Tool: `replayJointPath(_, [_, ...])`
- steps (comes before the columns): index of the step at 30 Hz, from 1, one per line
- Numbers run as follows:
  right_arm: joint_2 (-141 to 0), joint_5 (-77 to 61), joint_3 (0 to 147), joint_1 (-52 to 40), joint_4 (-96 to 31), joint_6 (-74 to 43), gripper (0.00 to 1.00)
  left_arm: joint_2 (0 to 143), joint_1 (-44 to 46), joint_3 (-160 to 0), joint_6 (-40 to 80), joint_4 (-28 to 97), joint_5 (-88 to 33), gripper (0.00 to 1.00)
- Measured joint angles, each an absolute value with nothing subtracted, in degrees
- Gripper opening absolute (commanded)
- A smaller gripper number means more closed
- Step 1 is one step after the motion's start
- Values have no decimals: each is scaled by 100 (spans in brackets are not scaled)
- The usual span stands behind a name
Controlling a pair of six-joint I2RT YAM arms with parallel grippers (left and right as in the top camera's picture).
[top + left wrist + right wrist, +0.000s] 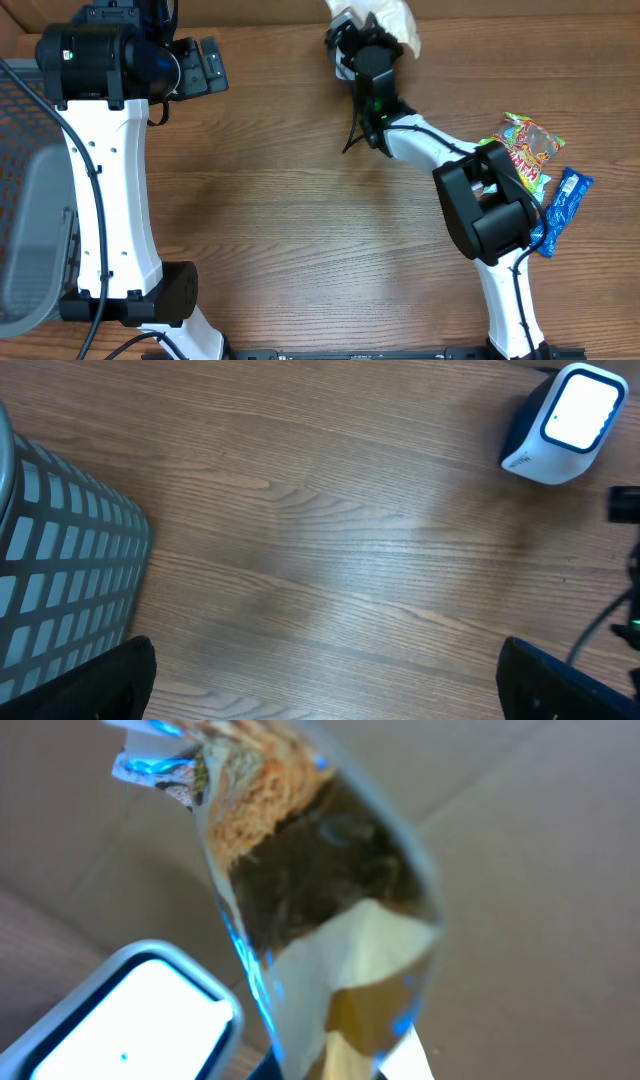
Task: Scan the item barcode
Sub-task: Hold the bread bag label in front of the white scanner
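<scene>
One scanner (565,422), one gripped pouch (320,900), two loose packets (525,150) (562,205).

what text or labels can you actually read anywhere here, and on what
No text here can be read.
colourful candy bag: print too small to read.
blue wrapper: print too small to read.
held packet: print at its top edge is blurred.
scanner: lit white face, no text visible.
</scene>
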State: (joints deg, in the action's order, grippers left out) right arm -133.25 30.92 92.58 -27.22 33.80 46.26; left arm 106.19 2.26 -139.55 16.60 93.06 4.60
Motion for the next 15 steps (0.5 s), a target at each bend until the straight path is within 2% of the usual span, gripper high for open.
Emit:
replayJointPath(5, [-13454, 3286, 9258, -2816, 3197, 5142, 4, 10619, 226, -13955, 1660, 9308, 460, 100])
replayJointPath(15, [-13456, 3706, 9258, -2694, 3026, 5413, 4, 10619, 226, -13955, 1660, 9308, 458, 100])
